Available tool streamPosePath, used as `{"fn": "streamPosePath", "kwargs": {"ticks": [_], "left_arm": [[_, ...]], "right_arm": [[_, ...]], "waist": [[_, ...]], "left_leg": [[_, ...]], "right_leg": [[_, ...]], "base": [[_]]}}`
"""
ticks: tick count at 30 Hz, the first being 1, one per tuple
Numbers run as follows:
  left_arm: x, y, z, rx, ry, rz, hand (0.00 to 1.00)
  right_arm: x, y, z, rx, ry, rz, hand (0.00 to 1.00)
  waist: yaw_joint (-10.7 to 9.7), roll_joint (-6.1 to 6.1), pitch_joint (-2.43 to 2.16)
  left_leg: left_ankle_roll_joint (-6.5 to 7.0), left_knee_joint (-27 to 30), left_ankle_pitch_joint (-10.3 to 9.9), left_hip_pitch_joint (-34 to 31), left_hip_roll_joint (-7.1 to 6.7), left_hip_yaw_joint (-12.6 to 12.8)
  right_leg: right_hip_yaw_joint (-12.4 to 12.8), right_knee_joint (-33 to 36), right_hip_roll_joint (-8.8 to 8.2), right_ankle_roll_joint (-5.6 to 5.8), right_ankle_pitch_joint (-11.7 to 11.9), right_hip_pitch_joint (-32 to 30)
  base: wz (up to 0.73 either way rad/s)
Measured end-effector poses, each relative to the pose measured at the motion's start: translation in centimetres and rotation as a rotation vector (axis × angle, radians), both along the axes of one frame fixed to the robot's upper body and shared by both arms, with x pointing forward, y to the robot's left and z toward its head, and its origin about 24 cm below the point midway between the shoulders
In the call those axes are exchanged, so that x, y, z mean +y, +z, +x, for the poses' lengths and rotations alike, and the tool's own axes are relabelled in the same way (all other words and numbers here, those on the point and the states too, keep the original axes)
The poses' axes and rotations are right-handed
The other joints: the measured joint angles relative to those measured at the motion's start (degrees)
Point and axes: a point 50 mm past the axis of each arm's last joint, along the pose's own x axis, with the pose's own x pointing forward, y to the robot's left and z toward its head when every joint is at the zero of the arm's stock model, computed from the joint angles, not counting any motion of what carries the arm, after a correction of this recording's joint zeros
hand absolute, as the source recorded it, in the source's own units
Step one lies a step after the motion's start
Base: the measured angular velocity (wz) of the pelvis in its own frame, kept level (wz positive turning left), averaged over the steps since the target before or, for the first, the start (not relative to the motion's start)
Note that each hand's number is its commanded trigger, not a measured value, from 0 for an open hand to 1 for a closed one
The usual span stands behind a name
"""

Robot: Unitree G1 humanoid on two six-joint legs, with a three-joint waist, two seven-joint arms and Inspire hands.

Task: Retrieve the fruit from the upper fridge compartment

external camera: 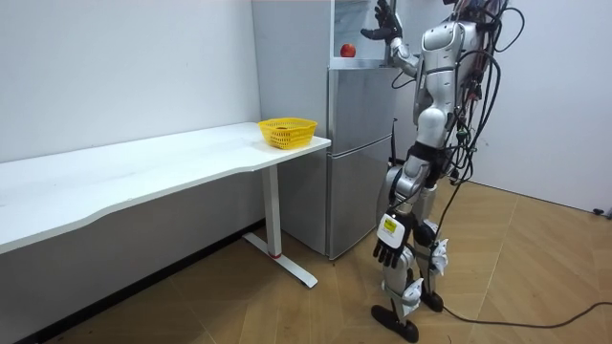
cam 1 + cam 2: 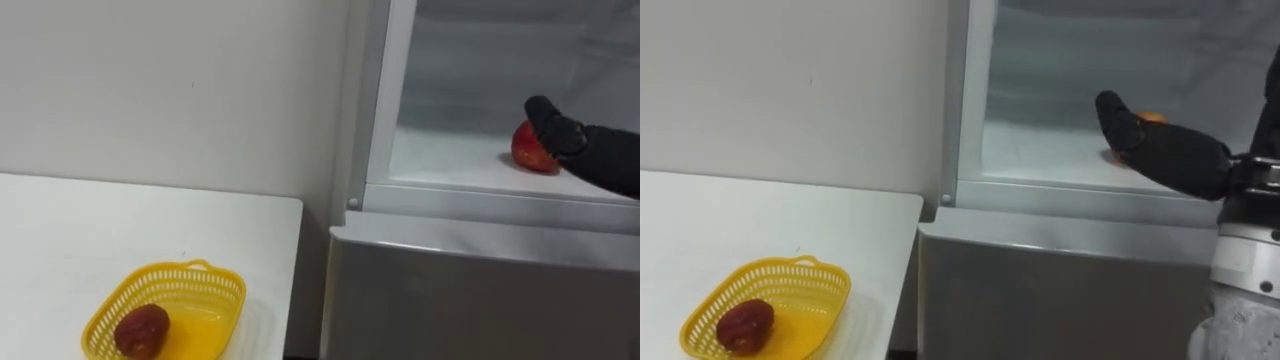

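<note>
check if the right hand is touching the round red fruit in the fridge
Apart. Room view shows the right hand raised above the round red fruit, with a gap between.

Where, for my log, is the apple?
The apple sits on the upper fridge shelf, right in the left eye view, partly behind the right hand.

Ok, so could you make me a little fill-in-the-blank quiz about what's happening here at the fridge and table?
1. The right hand reaches into the upper fridge compartment, next to a ____ fruit.
2. The basket on the white table, holding a dark red fruit, is ____ in colour.
3. The robot's ____ hand hangs down by its leg.

Missing words: red; yellow; left.
</note>
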Motion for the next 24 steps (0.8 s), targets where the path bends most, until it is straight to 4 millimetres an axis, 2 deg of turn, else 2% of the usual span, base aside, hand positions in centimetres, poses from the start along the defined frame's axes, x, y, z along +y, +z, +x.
{"fn": "streamPosePath", "kwargs": {"ticks": [3, 7, 13, 18, 24], "left_arm": [[0.2, 0.1, 0.4, -0.018, 0.013, 0.003, 0.00], [0.4, 0.2, 0.7, -0.035, 0.020, 0.008, 0.00], [0.6, 0.2, 0.7, -0.023, 0.031, 0.016, 0.00], [0.9, 0.4, 1.0, -0.038, 0.041, 0.018, 0.00], [1.8, 0.9, 1.3, -0.059, 0.030, 0.038, 0.00]], "right_arm": [[-0.9, -0.9, 0.7, 0.066, 0.006, 0.041, 0.00], [-1.8, -1.6, 1.5, 0.139, -0.013, 0.038, 0.00], [-3.3, -0.4, 3.0, 0.177, -0.019, 0.060, 0.00], [-4.0, 1.6, 4.1, 0.193, -0.024, 0.012, 0.00], [-5.4, 1.1, 4.9, 0.279, -0.051, 0.019, 0.00]], "waist": [[0.10, -0.69, 0.24], [0.10, -1.49, -0.03], [0.13, -1.77, -0.17], [0.22, -2.19, -0.18], [1.49, -3.55, -0.10]], "left_leg": [[0.00, -0.03, 0.00, -0.18, 0.00, -0.15], [-0.01, 0.11, -0.01, -0.98, -0.02, -0.19], [-0.01, 0.29, 0.00, -1.65, -0.22, -0.25], [0.02, 0.26, 0.04, -1.54, -0.41, -0.81], [0.02, 0.30, 0.04, -0.84, -0.64, -1.78]], "right_leg": [[-0.10, -0.08, 0.02, 0.00, 0.00, -0.06], [-0.45, -0.12, 0.01, 0.00, 0.00, -0.86], [-1.67, -0.17, -0.18, 0.01, 0.01, -1.40], [-2.90, -0.19, -0.37, 0.03, -0.01, -1.16], [-3.20, -0.25, -0.42, 0.03, -0.01, -0.09]], "base": [[0.04], [0.02], [0.03], [0.04], [0.09]]}}
